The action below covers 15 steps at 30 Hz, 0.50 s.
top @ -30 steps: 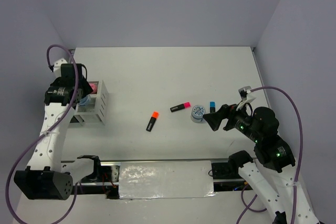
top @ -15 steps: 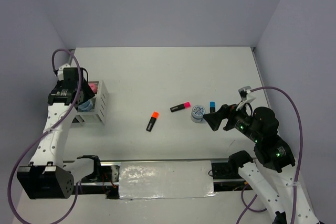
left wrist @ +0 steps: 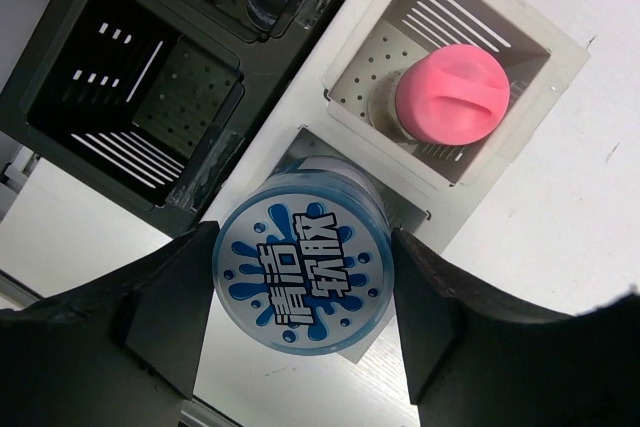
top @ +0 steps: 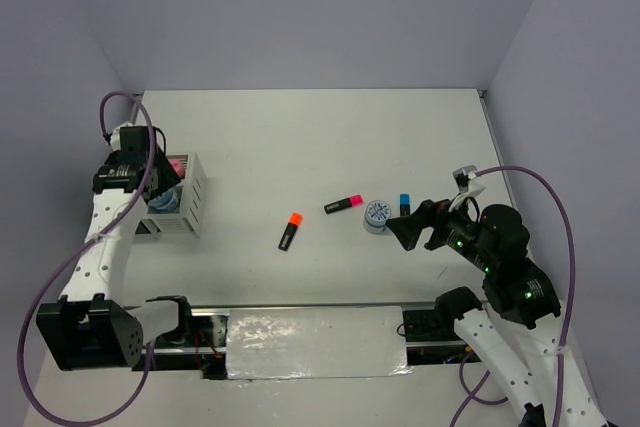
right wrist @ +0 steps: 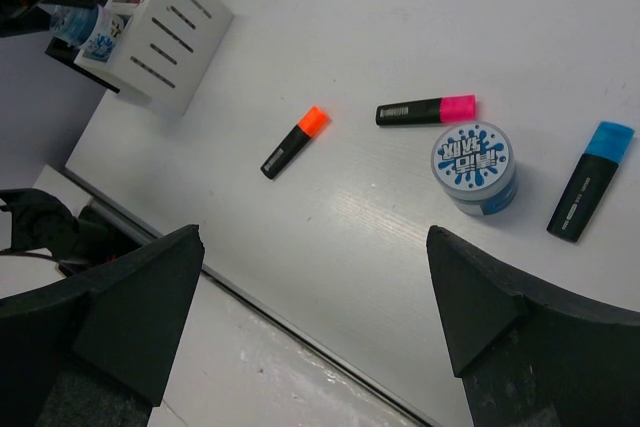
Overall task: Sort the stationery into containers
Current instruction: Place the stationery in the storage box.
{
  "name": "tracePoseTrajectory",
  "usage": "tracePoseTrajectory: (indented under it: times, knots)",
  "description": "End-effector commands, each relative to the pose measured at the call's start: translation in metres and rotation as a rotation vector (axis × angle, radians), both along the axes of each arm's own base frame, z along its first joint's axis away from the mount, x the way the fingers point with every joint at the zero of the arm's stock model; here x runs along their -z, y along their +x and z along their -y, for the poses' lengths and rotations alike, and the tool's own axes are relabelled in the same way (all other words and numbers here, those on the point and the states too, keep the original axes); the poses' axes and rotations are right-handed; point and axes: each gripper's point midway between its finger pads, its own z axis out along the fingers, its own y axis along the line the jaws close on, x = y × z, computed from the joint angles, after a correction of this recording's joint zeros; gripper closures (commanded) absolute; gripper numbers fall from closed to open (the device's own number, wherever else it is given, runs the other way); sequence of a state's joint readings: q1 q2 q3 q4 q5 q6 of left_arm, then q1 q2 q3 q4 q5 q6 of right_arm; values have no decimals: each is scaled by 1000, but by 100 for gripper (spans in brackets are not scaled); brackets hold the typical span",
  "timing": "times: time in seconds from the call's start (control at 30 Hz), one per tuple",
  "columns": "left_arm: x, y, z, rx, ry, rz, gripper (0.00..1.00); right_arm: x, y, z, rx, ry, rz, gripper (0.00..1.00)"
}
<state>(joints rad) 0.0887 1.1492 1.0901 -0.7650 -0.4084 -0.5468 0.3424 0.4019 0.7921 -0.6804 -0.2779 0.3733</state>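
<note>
White table (top: 300, 137), left jaws gripping blue-white tin (left wrist: 303, 277) over white box (left wrist: 563, 55) compartment, right jaws wide apart

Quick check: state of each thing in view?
Left end effector: shut on held tin.
Right end effector: open, empty.
Pink jar: lidded, in white box.
Loose tin: upright on table.
Orange highlighter: capped, lying flat.
Pink highlighter: capped, lying flat.
Blue highlighter: capped, lying flat.

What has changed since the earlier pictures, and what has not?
The left gripper, still clamping a round tin over the white box, shifted slightly with its arm. Nothing was let go. The right gripper, loose tin and three highlighters stayed put.
</note>
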Motion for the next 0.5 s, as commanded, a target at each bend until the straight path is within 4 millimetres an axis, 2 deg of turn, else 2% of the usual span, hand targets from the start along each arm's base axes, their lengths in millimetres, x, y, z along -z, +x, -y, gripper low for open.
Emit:
tracePoseTrajectory:
  times: [0.0,0.13,0.2,0.23,0.27,0.3,0.37,0.4,0.47]
  knots:
    - [-4,12,-3,23,14,33,84,-8,2,-1,-7,6,47,0]
    - [-1,13,-1,40,10,15,63,-9,1,-1,-7,6,50,0]
    - [-2,12,-4,30,20,11,48,-9,1,-1,-9,6,51,0]
    - [-2,12,-4,28,21,12,44,-9,1,0,-8,4,51,0]
    - [-4,12,-4,27,23,15,39,-9,1,0,-8,5,54,0]
    - [-5,12,-4,26,23,16,30,-9,1,0,-5,4,51,0]
    - [-9,11,-5,20,27,21,20,-9,1,0,-7,2,52,0]
    - [-9,10,-5,18,25,21,11,-9,1,0,-4,2,52,0]
    - [-14,9,-7,7,32,26,1,-8,1,1,-3,-1,49,0]
